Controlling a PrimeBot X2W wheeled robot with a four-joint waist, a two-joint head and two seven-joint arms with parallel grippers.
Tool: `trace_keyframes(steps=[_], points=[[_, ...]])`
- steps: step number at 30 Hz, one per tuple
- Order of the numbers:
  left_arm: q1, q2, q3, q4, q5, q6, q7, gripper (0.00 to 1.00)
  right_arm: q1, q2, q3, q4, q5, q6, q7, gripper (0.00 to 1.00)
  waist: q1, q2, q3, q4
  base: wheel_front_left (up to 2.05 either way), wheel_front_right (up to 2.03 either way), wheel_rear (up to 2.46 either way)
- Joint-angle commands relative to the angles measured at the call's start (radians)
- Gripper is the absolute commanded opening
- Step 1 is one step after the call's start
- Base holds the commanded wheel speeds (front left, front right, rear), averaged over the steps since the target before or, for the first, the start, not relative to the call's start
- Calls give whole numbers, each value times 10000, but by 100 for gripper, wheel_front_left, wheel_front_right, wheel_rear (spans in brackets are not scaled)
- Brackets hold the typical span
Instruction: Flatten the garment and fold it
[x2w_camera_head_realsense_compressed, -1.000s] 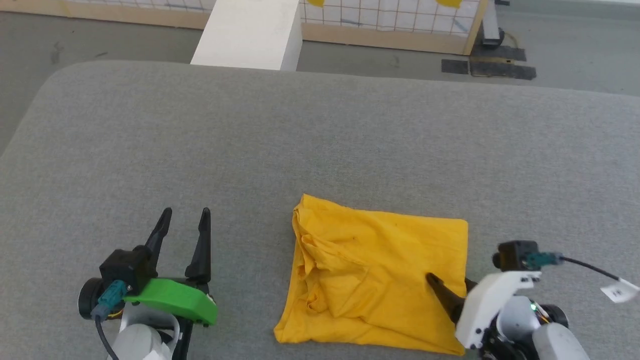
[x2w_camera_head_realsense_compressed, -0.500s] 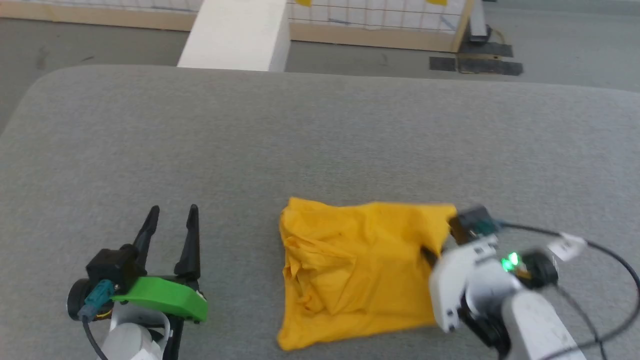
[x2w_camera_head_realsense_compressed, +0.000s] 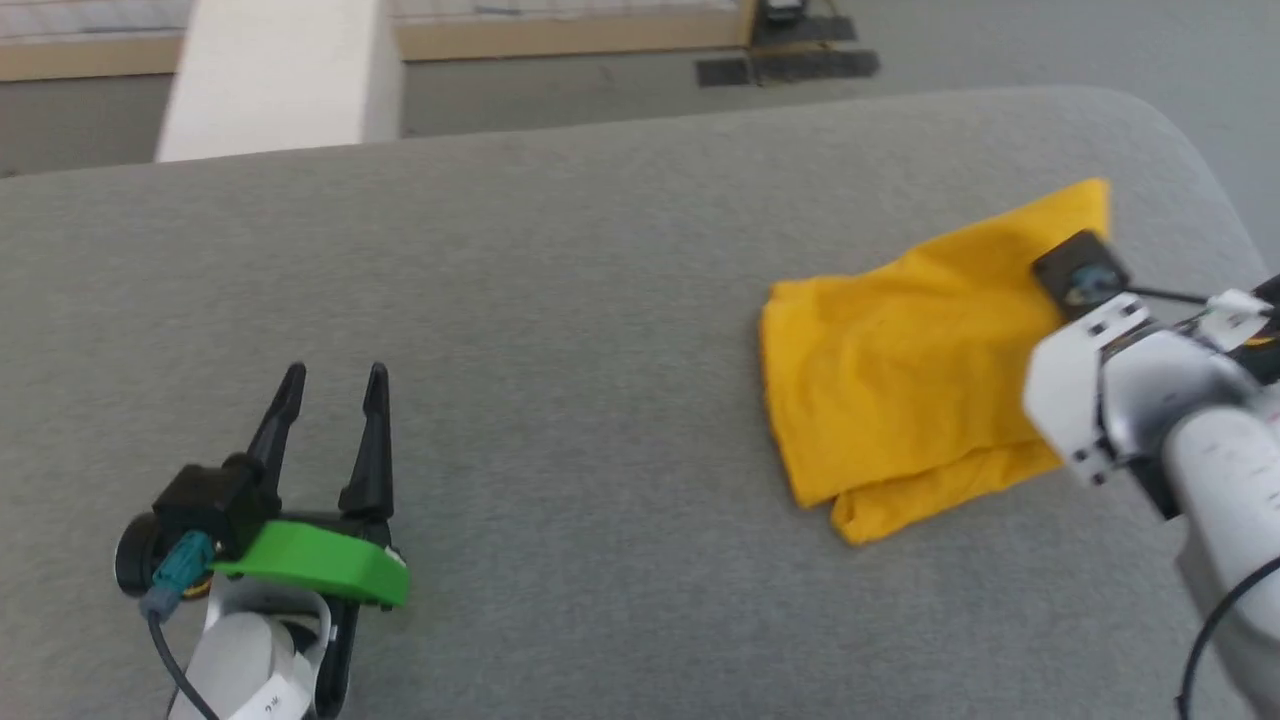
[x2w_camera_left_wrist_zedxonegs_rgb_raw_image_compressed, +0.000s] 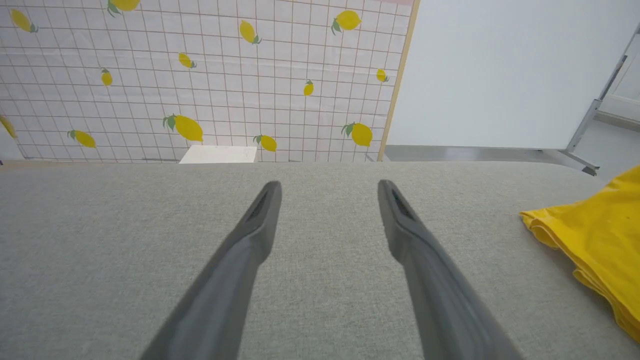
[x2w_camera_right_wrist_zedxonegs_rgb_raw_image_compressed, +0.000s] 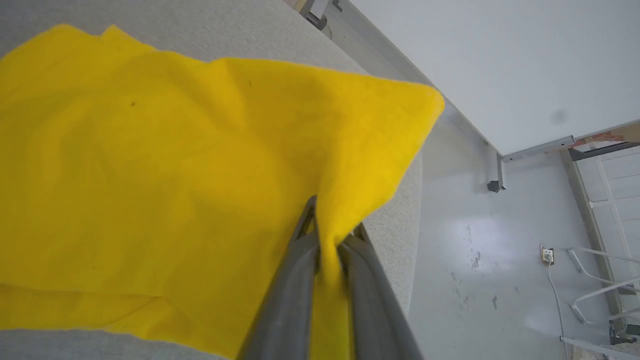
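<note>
folded garment pinched in right claw (left claw apart, spread).

Your left gripper sits low at the left, its two dark fingers spread apart and pointing forward. Your right arm reaches in from the right edge. Your right gripper has its fingers pinched together on a fold of the garment.
</note>
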Motion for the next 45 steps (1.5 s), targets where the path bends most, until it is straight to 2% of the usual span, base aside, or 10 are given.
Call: trace_keyframes(steps=[1,2,10,22,24,25,26,32,36,45], points=[[-233,115,-39,-69,157,-53,-36,100,-278,-190,-77,197,-133,-17,-103,0,0,-1,778,-874,0,0,0],[-469,205,-116,-172,215,-54,-35,100,-673,-584,-411,719,-272,-17,-412,0,0,-1,1158,-1137,0,0,0],[-1103,506,-368,-366,223,-59,93,100,-1439,-1222,-1683,2049,-826,-17,-1490,0,0,-1,2033,-1135,0,0,0],[-1351,712,-590,-274,100,-56,132,100,-2149,-780,-3936,3386,-2313,-17,-2628,0,0,-1,2455,-339,0,0,0],[-1322,686,-607,-203,71,-46,114,100,-2159,-636,-4287,3576,-2490,-17,-2712,39,0,-1,2345,-239,0,0,0],[-1300,674,-615,-166,60,-41,104,100,-2152,-567,-4445,3658,-2560,-17,-2730,53,0,-1,2273,-204,0,0,0],[-1262,656,-620,-114,46,-34,92,100,-2130,-477,-4659,3735,-2668,-17,-2737,100,0,-1,2168,-168,0,0,0],[-937,466,-639,227,-77,-19,17,100,-1696,190,-5858,3698,-2971,-17,-2908,100,0,-1,1227,3,0,0,0],[-392,235,-627,596,-157,16,-22,100,-980,929,-6201,3220,-1946,-17,-4216,100,0,-1,-24,224,0,0,0],[177,-191,-594,536,-19,151,-33,100,894,1994,-5419,1102,497,-17,-6205,100,0,-1,-1268,943,0,0,0]])
